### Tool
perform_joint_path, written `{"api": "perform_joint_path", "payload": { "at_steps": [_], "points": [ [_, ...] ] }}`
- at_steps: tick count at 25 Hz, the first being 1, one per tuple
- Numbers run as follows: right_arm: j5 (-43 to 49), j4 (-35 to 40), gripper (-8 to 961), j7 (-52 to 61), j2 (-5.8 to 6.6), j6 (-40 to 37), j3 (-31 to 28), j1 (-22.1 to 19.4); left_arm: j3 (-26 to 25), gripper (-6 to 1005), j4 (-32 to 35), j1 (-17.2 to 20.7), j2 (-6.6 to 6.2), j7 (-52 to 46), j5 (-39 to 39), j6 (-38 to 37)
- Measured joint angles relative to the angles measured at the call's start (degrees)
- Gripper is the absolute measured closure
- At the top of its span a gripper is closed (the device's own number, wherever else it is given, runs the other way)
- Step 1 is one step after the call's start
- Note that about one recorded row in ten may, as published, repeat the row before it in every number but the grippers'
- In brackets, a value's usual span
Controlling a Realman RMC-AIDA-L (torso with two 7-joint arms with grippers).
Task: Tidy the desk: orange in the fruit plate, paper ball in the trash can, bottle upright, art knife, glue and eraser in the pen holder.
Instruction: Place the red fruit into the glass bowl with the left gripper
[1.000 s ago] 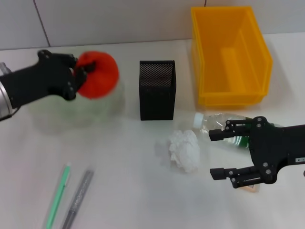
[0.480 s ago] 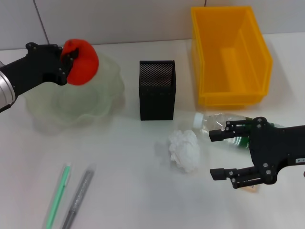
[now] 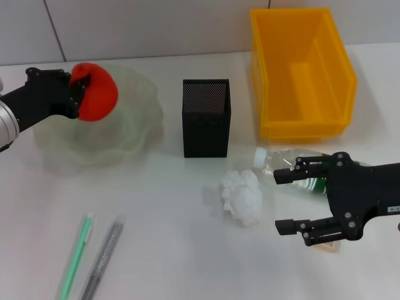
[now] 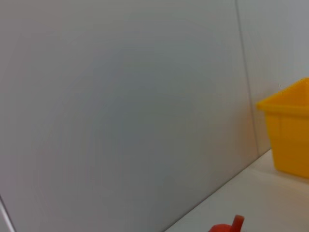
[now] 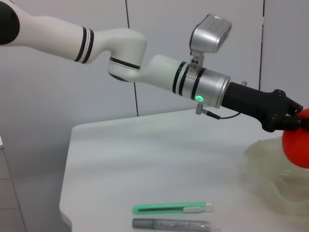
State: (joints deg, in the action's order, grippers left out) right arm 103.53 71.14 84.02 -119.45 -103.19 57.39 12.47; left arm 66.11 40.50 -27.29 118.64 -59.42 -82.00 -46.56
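Observation:
My left gripper (image 3: 75, 94) is shut on the orange (image 3: 95, 99), a red-orange ball, and holds it above the translucent fruit plate (image 3: 128, 128) at the back left. The right wrist view shows the same grip (image 5: 295, 122) over the plate (image 5: 270, 169). My right gripper (image 3: 287, 201) is open above the lying clear bottle (image 3: 278, 159) at the front right. The paper ball (image 3: 242, 197) lies left of it. The black mesh pen holder (image 3: 206, 117) stands mid-table. The green art knife (image 3: 76, 253) and grey glue stick (image 3: 103, 256) lie at the front left. The eraser (image 3: 330, 245) peeks from under my right gripper.
The yellow bin (image 3: 301, 72) stands at the back right, next to the wall. The art knife (image 5: 171, 208) and glue stick (image 5: 174, 224) also show in the right wrist view. The left wrist view shows the wall, the bin's corner (image 4: 289, 130) and a bit of the orange (image 4: 228, 226).
My left gripper has carried the orange to the left and slightly down over the fruit plate. My right gripper has not moved.

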Motion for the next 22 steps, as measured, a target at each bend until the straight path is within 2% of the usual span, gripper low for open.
{"api": "perform_joint_path", "payload": {
  "at_steps": [9, 14, 22],
  "points": [
    [0.0, 0.22, 184, 0.43, 0.0, -0.66, 0.0, 0.34, -0.09, 929, -1.06, -0.66, 0.1, -0.11, 0.09, 2.44],
    [-0.04, 0.31, 184, 0.45, 0.0, -0.69, 0.0, 0.33, 0.12, 889, -1.09, -0.59, 0.07, -0.45, 0.23, 1.76],
    [-0.09, 0.33, 184, 0.54, 0.0, -0.7, 0.0, 0.36, 0.2, 585, -0.99, -0.57, 0.02, -0.51, 0.26, 1.21]
  ]
}}
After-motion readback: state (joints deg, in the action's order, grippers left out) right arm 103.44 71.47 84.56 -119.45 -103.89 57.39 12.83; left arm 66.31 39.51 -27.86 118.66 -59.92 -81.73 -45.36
